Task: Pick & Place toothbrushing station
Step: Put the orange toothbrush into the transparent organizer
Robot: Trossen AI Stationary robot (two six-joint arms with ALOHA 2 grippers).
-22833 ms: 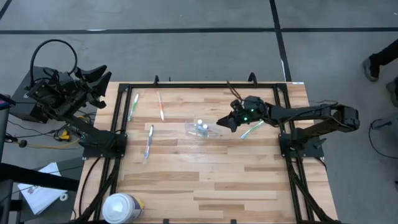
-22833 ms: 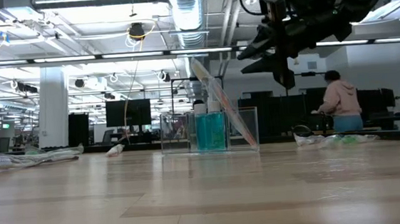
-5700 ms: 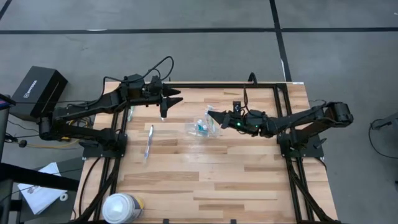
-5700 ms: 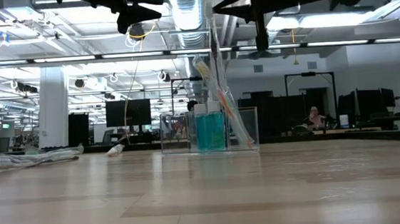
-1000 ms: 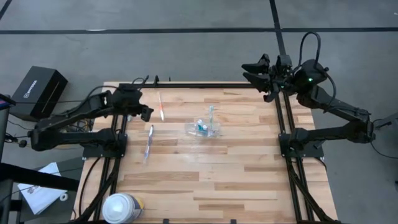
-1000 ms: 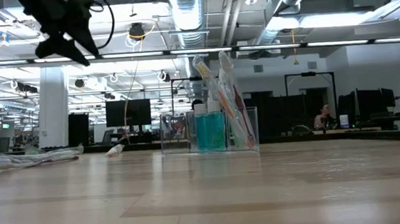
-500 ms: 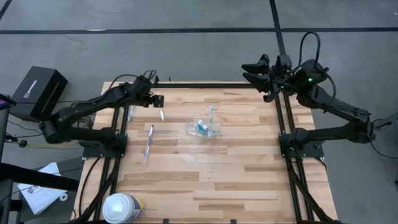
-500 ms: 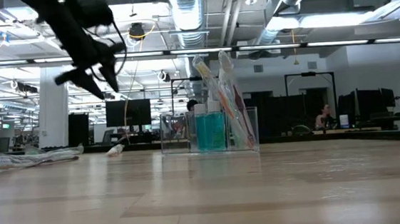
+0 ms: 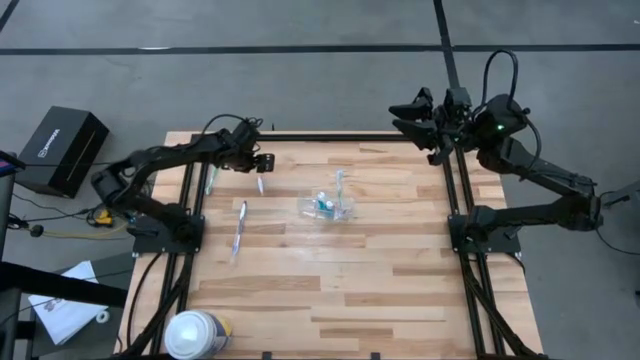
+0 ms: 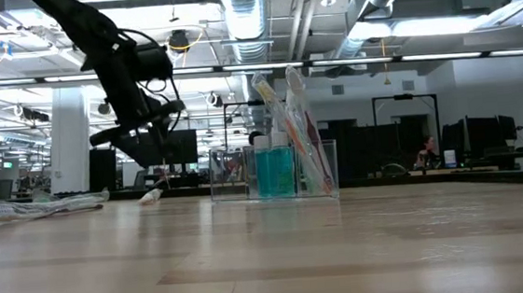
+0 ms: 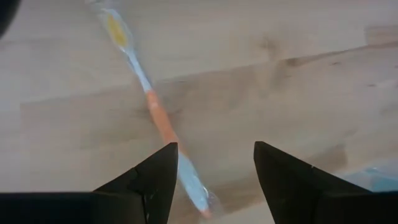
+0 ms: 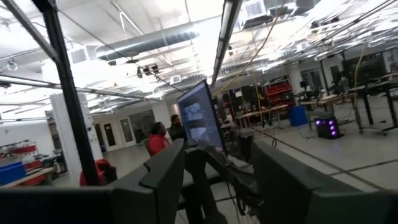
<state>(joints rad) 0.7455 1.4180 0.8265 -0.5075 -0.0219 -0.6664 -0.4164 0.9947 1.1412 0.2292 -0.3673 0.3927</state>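
Note:
A clear cup (image 9: 328, 207) stands mid-table, holding two blue tubes (image 10: 275, 169) and toothbrushes (image 10: 296, 116) that lean on its rim. A pink-orange toothbrush (image 11: 152, 106) lies flat on the wood at the far left. My left gripper (image 9: 258, 165) hangs open just above it, pointing steeply down, fingers on either side of the brush's near end without touching it. A green toothbrush (image 9: 211, 182) and a blue one (image 9: 239, 228) lie flat to the left. My right gripper (image 9: 408, 112) is raised beyond the far right corner, open and empty.
A big white canister (image 9: 197, 334) stands at the near left corner. A black frame (image 9: 330, 138) runs round the table's edges. The near half of the wooden top (image 9: 350, 290) is bare. People show far off in the room behind (image 12: 155, 140).
My left gripper has swung toward the table's right and come down over the pink-orange toothbrush, tipping to point more steeply down. A second toothbrush now stands in the cup; no other object has moved.

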